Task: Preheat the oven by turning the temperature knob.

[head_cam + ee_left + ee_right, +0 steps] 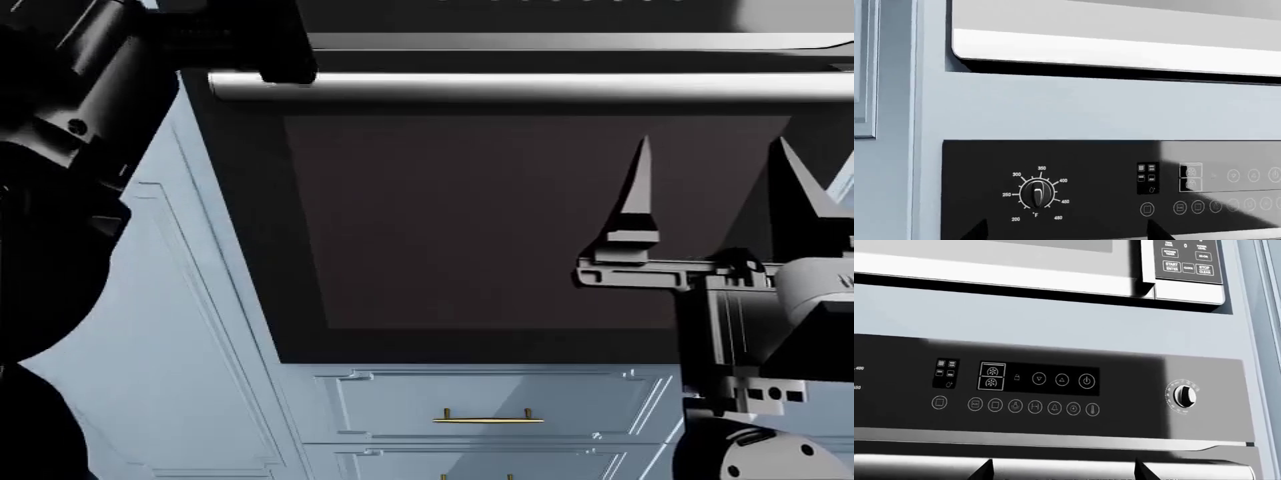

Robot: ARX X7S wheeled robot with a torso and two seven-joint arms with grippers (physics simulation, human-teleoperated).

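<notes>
Across the left wrist view, the oven (1114,190) is seen as a black control panel set in a pale blue cabinet face (1054,107), with the temperature knob (1035,193) near the panel's cabinet-side end, ringed by white numbers from 200 to 480 and an °F mark. A cluster of white touch icons (1201,192) is shown further along the panel from the knob, and a white appliance front (1121,45) is seen beyond the cabinet strip from the oven. Only two dark fingertips of the left gripper (1064,231) are caught at the picture's edge, spread well apart. From the head view, the oven's dark glass door is shown under its silver bar handle (534,86), with the left arm (80,120) raised beside that handle's end. The right gripper (721,190) is held before the door glass, its two pointed fingers parted and nothing between them. A blue drawer with a brass pull (489,419) is seen beneath the door. Through the right wrist view, the panel's icons are seen with a small silver dial (1185,396) at its far end, and a microwave keypad (1184,260) lies beyond the oven.
</notes>
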